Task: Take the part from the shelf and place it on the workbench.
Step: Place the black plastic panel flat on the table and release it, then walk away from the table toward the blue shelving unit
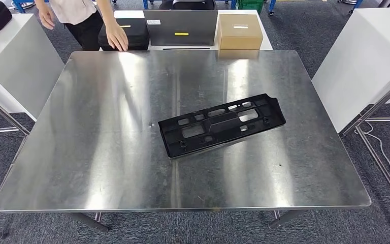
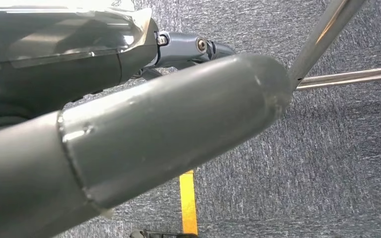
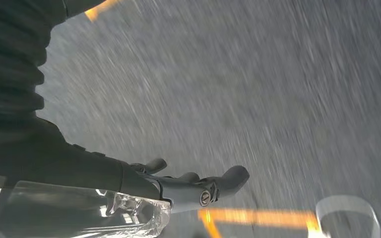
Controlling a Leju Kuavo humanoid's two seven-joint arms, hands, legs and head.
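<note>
The black plastic part [image 1: 222, 124], a long flat bracket with several cut-outs, lies flat on the steel workbench [image 1: 106, 152], right of its centre and slightly skewed. No hand touches it. In the left wrist view my left hand [image 2: 168, 119] hangs over grey carpet with its thick thumb stretched out and nothing in it. In the right wrist view my right hand [image 3: 178, 186] is also down near the floor, fingers [image 3: 230, 176] extended and empty; that picture is motion-blurred.
Behind the bench a person rests a hand [image 1: 117, 36] on a black case [image 1: 132, 30], beside a grey case [image 1: 182, 26] and a cardboard box [image 1: 240, 30]. White tables stand left [image 1: 15, 56] and right [image 1: 365, 61]. Chrome legs [image 2: 322, 34] are near my left hand.
</note>
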